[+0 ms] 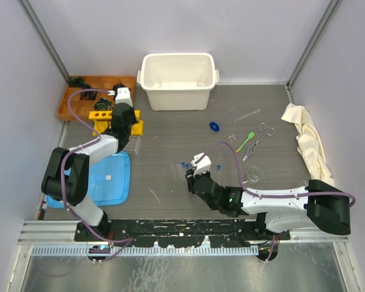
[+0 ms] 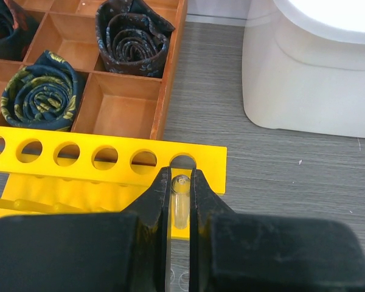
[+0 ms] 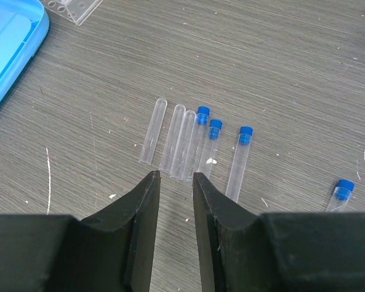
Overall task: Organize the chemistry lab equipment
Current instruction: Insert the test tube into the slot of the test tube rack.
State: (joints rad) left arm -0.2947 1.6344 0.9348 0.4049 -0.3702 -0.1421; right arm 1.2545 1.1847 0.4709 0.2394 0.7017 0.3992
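1. Left arm: the left fingers point(image 2: 160, 201) are clamped on a small clear glass tube point(image 2: 180, 198). The tube lies along the fingers, and its tip is just beside the end hole of the yellow holed plastic tube rack point(image 2: 213, 161).

2. Right arm: the right fingers point(image 3: 143, 207) stand slightly apart and hold nothing. They are above a row of similar clear tubes point(image 3: 181, 140) lying flat on the grey wood-grain bench point(image 3: 261, 61). Some tubes are bare; others carry tiny blue caps point(image 3: 215, 125).

3. Handling: treat each tube as light, stiff, smooth and breakable. Expect it to roll on the bench and to slip or pivot in a loose grip.

4. Grasp point: take hold across the glass body near mid-length, using gentle closing force. Avoid the cap, which may pull off.

5. Selection: the middle tubes lie touching one another. The outermost bare tube point(image 3: 153, 131) lies a little apart, so it likely gives the cleanest finger access.
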